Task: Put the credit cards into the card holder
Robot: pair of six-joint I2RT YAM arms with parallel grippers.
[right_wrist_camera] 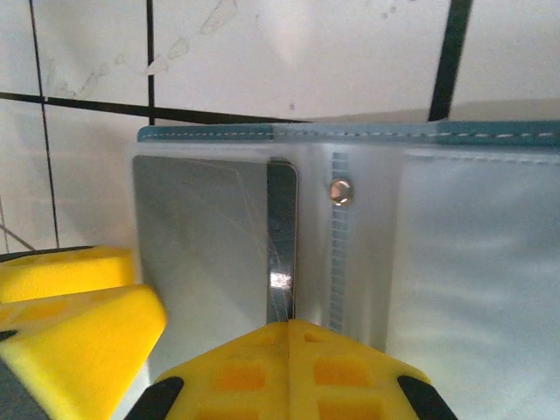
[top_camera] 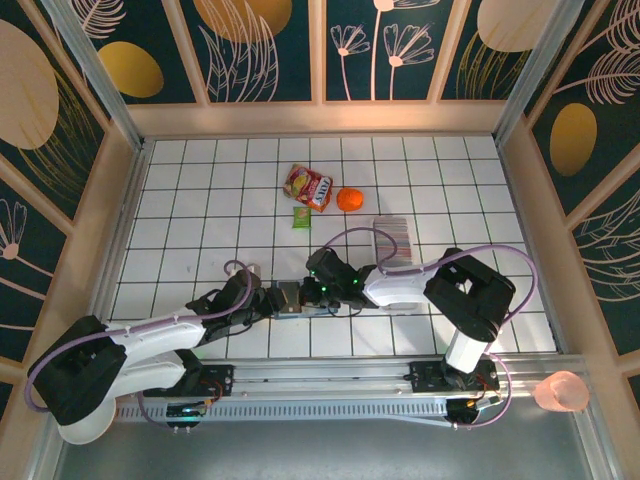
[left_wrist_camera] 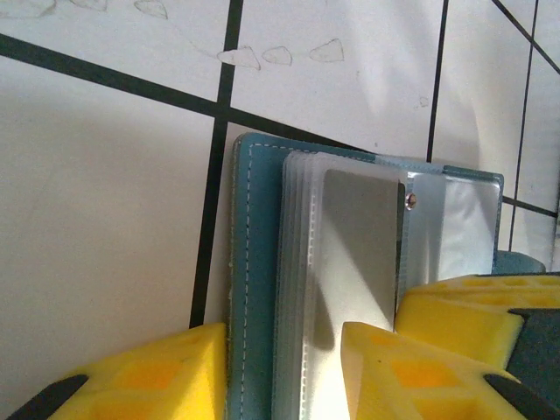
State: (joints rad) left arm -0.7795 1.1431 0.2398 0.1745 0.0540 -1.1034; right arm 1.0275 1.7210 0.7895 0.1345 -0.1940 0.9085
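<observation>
If the grey card (right_wrist_camera: 206, 254) is skewing inside the clear sleeves (right_wrist_camera: 472, 262): it is probably catching on the pocket seam or buckling, since the right gripper (right_wrist_camera: 223, 332) is bearing on one end alone.
Holder sliding: the card holder (top_camera: 288, 298) is lying on smooth tile, so a push along the table (top_camera: 200, 200) is liable to shove it away unless the left gripper (left_wrist_camera: 284, 337) is pinning it firmly.
Sleeves flopping: the clear sleeves are standing fanned, and a loose grip is risking them falling over the open pocket.
Crowding: both grippers are working the same small spot, fingers just beside each other — a knock between them is a real chance.
Left gripper: its fingers are sitting partway closed, with the teal cover (left_wrist_camera: 254, 280) and the sleeve stack between them but neither pad pressing on it yet.
Right gripper: its fingers are sitting close together at the card's near end, touching the sleeve. Whether they are pinching the card or only nudging it, I cannot tell.
Where the holder is lying: open, close to the table's near edge, about midway between its left and right edges.
</observation>
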